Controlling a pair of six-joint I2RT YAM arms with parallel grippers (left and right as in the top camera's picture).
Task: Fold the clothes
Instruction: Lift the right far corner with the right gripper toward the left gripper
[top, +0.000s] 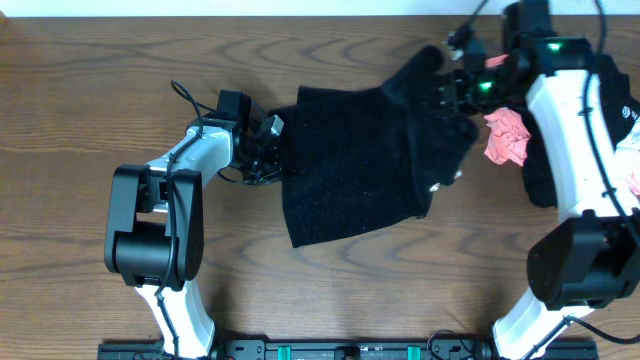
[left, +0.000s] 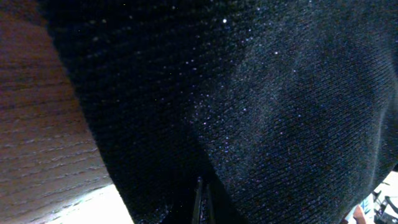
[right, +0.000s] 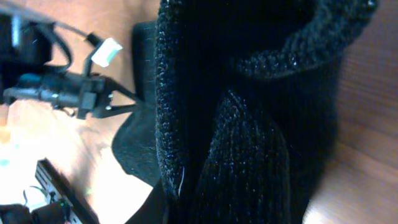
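Position of the clothes (top: 350, 165): centre of the wooden counter (top: 90, 70), between the two arms. Black fuzzy knit with fine glittery specks. Main panel flat on the counter, roughly rectangular, turned slightly out of square with the counter edge. Upper right portion bunched and raised toward the right tool (top: 452, 95). Two small pearly-white buttons (top: 437, 187) on the right-hand edge of the flat panel, near its lower corner.

State of the left tool (top: 272, 150): clenched on the clothes at the left edge of the flat panel. In the left wrist view, frame almost filled by the knit, draped close over the camera. Thin dark fingers (left: 199, 202) just visible at bottom centre, pressed together, with fabric all around them. Strip of wood grain along the left side of that view.

State of the right tool: grasping the clothes at the bunched upper right portion. In the right wrist view, a thick rolled edge of knit hanging directly in front of the camera and hiding the fingertips. Beyond the fabric in the same view, the left tool at the far edge of the garment, low over the counter.

Also on the counter: a crumpled pink cloth (top: 508, 135) just right of the clothes, beside the right arm. Contact between the two fabrics: cannot tell. A further dark item (top: 540, 175) partly hidden under the right arm; kind not identifiable.
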